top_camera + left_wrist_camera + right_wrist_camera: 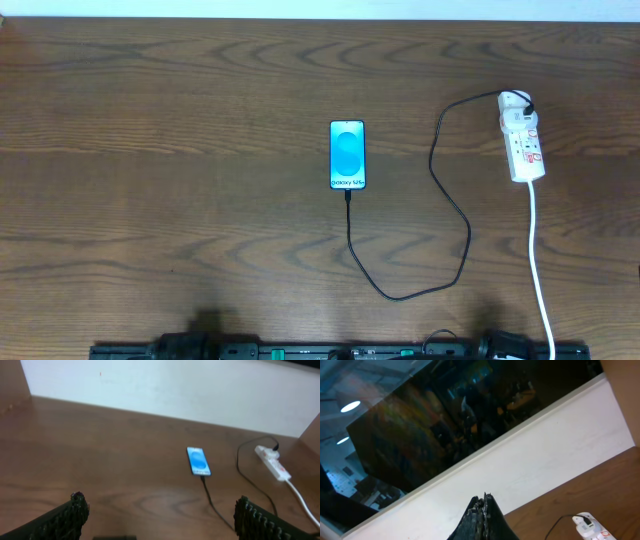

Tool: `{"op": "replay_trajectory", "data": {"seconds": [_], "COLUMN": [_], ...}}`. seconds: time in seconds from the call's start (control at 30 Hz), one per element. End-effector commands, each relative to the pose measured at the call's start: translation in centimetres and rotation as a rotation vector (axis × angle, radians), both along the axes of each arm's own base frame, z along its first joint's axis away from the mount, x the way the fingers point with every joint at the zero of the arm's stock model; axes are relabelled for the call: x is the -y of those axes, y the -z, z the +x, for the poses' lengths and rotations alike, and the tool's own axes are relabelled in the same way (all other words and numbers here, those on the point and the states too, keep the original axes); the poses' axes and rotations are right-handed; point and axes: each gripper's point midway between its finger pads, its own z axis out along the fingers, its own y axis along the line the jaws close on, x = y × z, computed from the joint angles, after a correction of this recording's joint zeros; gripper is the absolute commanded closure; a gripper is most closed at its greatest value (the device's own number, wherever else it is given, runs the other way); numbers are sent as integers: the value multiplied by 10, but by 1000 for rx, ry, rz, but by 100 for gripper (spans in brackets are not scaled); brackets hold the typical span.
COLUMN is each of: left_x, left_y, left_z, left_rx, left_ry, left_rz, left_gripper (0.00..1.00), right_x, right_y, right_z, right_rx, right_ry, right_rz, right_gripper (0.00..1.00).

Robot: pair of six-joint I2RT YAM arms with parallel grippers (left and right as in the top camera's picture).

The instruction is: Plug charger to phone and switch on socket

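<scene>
- The wooden table (160, 120) fills the overhead view, and all the task's things lie on its right half
- The left arm is raised at the near edge, its wrist camera looking across the table toward the white wall (175, 390). The left gripper (160, 501) is spread wide, with one finger (67, 517) at each lower corner of the view and nothing between them
- The right arm is tilted upward, so its camera shows mostly wall and a dark window (420, 435). The right gripper (484, 497) has its fingers pressed together, holding nothing
- The black cable (467, 240) runs from a plug at the far end of the power strip, curves toward the near edge, loops back and meets the phone's near short edge
- The white power strip (523, 140) lies far right, lengthwise, with its white cord (536, 260) trailing to the near edge. I cannot tell how its switch is set
- The phone (347, 155) lies flat near the table's centre, with its screen lit cyan, well apart from both grippers
</scene>
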Motion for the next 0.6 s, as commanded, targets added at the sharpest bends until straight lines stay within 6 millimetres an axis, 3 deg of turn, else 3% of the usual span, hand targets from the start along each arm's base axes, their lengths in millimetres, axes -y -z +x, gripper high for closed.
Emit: {"op": "replay_trajectory", "data": {"seconds": [0.0,0.17,0.47,0.57], "left_x": [-1,0,2,-9], "left_y": [6,15,12,1], "left_z": [-9,-29,-29,-22], "left_rx": [17,35,48,91], "left_ry": [-9,-9,5,-59], "left_rz": [12,13,7,21], "left_gripper": [6,6,5,6], "right_x": [-4,-10,2,2], "right_y": [-1,-1,-5,-4], "right_z": [-1,-2,-3,-3], "right_rx": [3,5,19,18], "right_ry": [-22,-69,-3,1], "right_rz": [-18,-35,-30,-30], "right_gripper": [99,99,98,98]}}
